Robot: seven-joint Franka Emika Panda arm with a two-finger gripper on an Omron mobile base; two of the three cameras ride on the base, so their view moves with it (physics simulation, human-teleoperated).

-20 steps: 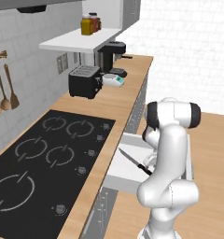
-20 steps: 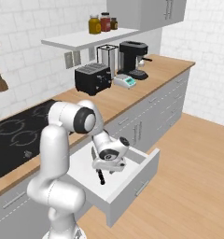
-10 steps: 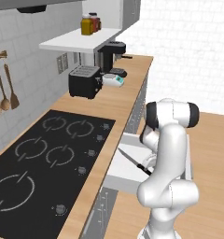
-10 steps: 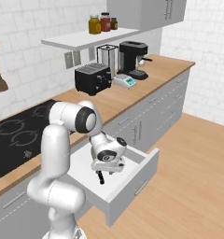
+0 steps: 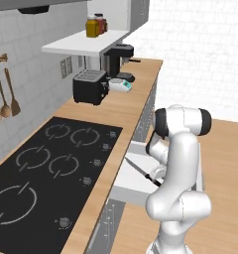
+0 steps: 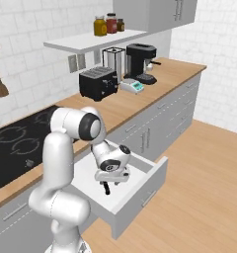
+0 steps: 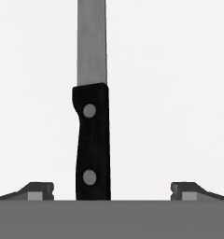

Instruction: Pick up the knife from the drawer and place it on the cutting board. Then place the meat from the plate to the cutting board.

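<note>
Here the arm bends down into the drawer [image 6: 140, 190], fingers [image 7: 39, 190] spread astride the knife [image 7: 91, 140] handle.

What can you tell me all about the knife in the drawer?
The knife has a long, flat silver blade that looks like metal and a black handle with two round grey rivets. It lies flat on the white floor of the open drawer. The open gripper hangs right over the handle, one fingertip on each side with gaps between, so nothing grips it yet.
</note>
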